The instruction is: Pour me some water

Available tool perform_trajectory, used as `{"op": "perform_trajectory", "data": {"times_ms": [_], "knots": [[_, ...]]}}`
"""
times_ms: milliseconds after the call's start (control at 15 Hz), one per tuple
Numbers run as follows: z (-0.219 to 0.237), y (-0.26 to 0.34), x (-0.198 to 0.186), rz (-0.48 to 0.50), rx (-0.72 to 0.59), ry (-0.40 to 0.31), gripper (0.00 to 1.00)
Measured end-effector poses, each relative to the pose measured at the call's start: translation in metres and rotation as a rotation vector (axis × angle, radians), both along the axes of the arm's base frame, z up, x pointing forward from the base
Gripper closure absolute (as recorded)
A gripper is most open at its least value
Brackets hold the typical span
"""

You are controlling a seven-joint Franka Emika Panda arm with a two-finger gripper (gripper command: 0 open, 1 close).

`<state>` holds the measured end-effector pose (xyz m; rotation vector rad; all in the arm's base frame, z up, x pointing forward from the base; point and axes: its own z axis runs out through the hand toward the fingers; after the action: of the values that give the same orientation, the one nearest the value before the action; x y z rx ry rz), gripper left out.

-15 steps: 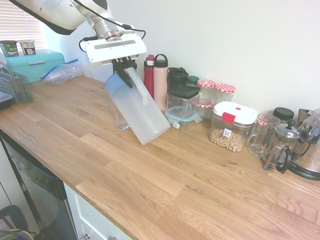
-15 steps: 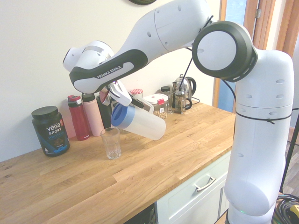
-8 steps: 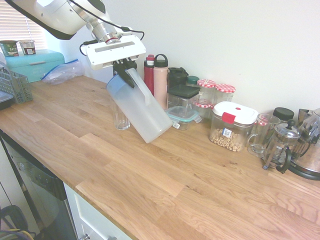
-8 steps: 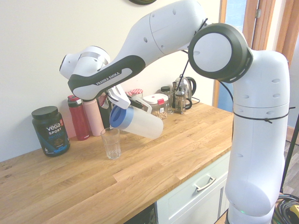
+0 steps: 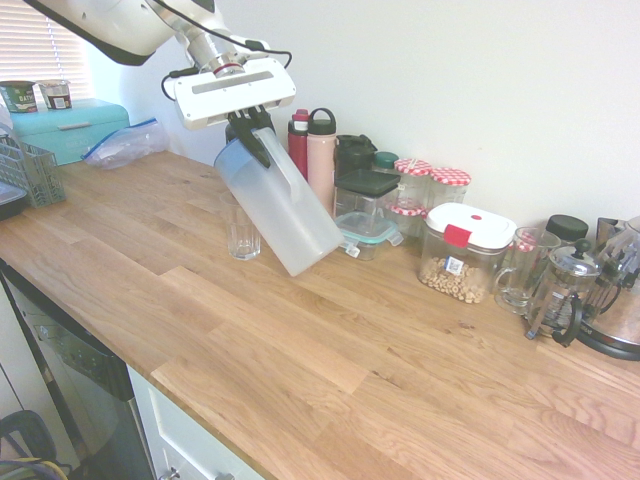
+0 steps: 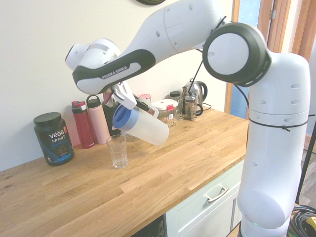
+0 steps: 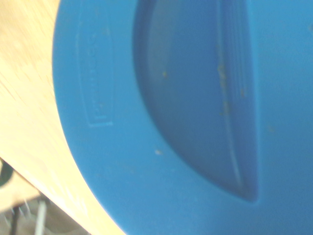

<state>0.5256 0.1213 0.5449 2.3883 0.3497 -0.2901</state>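
- The jug is gripped at its handle by closed jaws and tilted, lid near the glass.
- Water may miss the glass and spill onto the table if misaligned.

The jug is frosted, translucent plastic with a matt look; its blue lid is smooth moulded plastic, faintly speckled. The drinking glass is clear and glossy. The countertop is oiled wood in planks, with a low satin sheen. The red bottle and pink bottle have a matt coated finish. The arm's shell is smooth, glossy white plastic. The protein tub is glossy black plastic.
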Motion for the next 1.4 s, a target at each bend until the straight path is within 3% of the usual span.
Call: {"op": "perform_trajectory", "data": {"times_ms": [333,533,1000,1400], "knots": [[0.074,-0.047,-0.040,-0.101,0.285,-0.145,1.00],[0.088,-0.080,-0.063,-0.179,0.440,-0.220,1.00],[0.015,-0.160,-0.090,-0.491,0.641,-0.386,1.00],[0.009,-0.198,-0.117,-0.756,0.689,-0.568,1.00]]}}
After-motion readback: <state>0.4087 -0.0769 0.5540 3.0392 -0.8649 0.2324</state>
